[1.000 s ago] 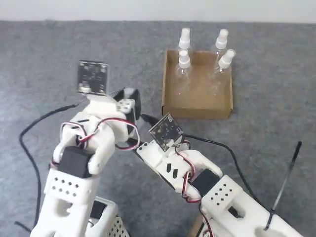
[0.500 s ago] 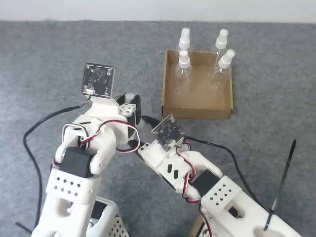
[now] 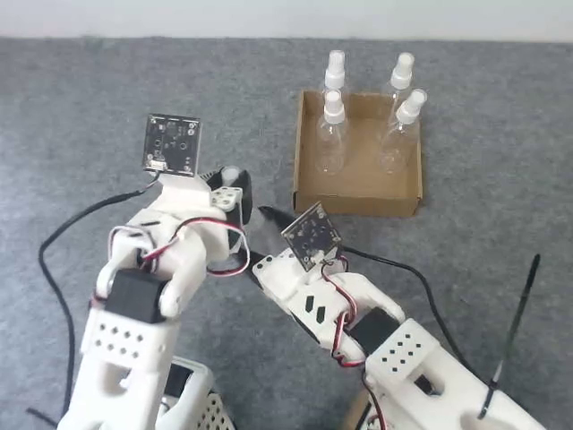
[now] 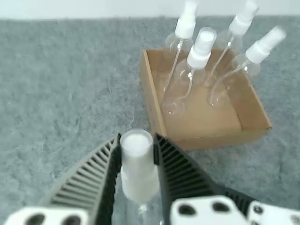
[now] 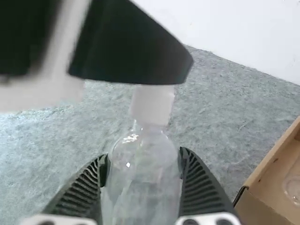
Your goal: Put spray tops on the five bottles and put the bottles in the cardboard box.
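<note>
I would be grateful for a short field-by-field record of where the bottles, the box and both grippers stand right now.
fifth bottle: outside the cardboard box, spray top at its neck
left gripper: fingers shut on the spray top
right gripper: fingers shut on the fifth bottle
cardboard box: open, on the grey carpet
other bottles: four at the cardboard box, each with a spray top

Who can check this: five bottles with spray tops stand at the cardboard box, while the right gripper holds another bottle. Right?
Wrong count: the high view shows four bottles with spray tops at the cardboard box, not five. The right gripper does hold another bottle.
</note>
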